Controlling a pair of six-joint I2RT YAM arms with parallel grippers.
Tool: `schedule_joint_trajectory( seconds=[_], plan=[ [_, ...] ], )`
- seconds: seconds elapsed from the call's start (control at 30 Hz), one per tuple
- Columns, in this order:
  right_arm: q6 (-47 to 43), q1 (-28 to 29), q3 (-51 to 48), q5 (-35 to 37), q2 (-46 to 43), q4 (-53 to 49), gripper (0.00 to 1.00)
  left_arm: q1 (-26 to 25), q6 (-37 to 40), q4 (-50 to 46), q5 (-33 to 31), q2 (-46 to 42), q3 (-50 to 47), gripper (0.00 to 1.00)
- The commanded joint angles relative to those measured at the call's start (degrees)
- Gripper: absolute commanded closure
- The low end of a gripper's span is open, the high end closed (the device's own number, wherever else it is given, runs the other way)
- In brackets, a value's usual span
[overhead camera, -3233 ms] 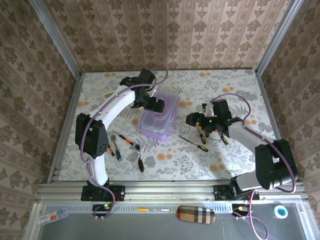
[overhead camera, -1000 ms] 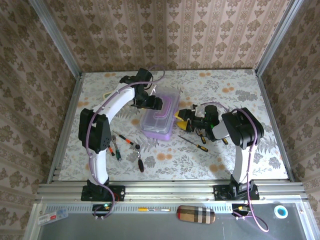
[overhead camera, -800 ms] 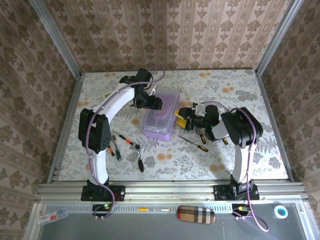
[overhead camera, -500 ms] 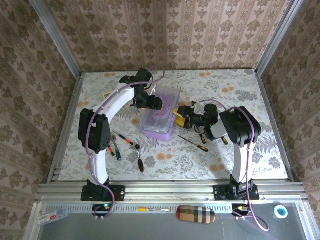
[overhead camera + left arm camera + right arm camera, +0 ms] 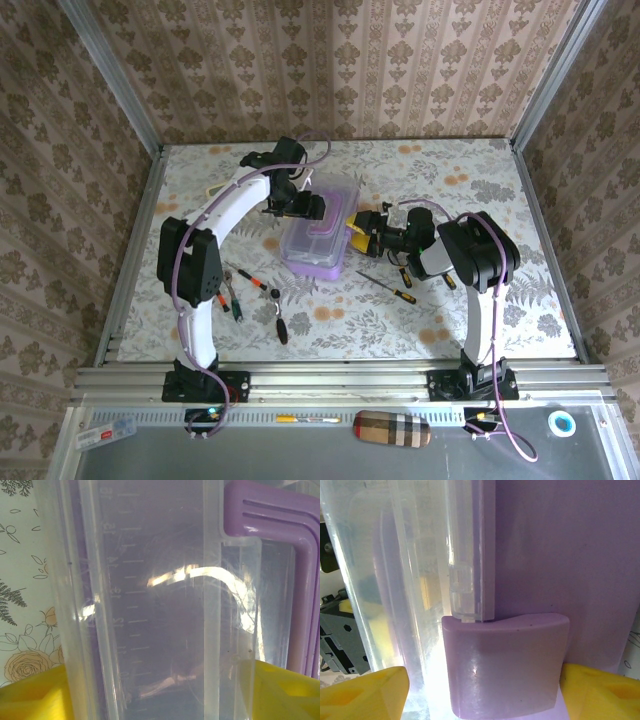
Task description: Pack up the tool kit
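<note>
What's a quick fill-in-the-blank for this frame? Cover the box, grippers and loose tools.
1. The latch between the right gripper's fingertips is coloured ___.
2. The left gripper straddles part of the tool kit box's clear ___.
3. The screwdriver lies on the ___, outside the box.
4. Both grippers' fingertips are ___.

Missing words: purple; lid; table; yellow.
</note>
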Motion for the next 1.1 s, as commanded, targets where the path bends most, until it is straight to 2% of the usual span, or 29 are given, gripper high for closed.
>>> schedule_joint_trajectory(
  seconds=[0.0,0.53,1.07],
  plan=[
    [1.2,0.9,1.0,-1.0,-4.4,3.0,0.20,-0.5,-0.5,-0.8,-1.8,3.8,-2.5,0.54],
    [3.4,-0.7,0.9,0.5,-12.8,3.6,0.23,-0.6,-0.2,-2.0,-10.0,6.1,-2.7,0.56],
    [2.8,-5.2,-3.4,0.3,-18.2,3.5,0.25,-0.6,0.0,-2.9,-15.7,7.4,-2.9,0.59]
  ],
)
